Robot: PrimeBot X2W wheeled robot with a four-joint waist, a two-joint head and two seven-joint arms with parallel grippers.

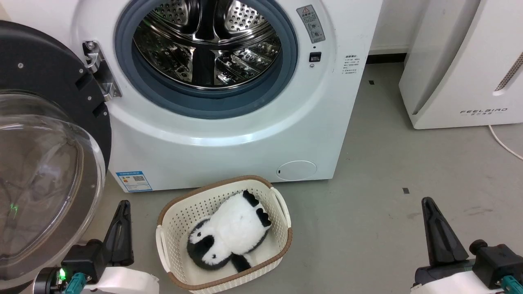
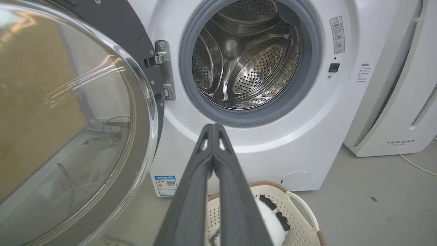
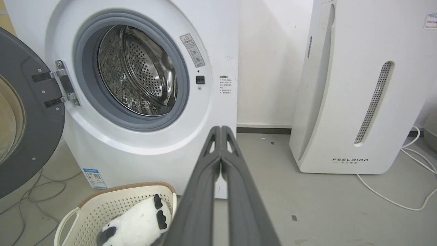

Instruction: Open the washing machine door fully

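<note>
The washing machine door (image 1: 45, 155) hangs swung wide at the left of the washing machine (image 1: 229, 139), drum (image 1: 206, 45) exposed; hence, apparently, left hand (image 1: 124, 204) and right hand (image 1: 427, 201) rest near, fingers pressed together, empty.

Grey floor (image 1: 388, 171), white wall (image 3: 269, 51) with dark skirting (image 3: 263, 130), tall white FEELBIRD appliance (image 1: 457, 61), white cable (image 3: 385, 198) beside it.

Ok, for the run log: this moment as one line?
washing machine door wide open | drum exposed | left gripper shut, holding nothing | right gripper shut, holding nothing | basket holds plush panda
</note>
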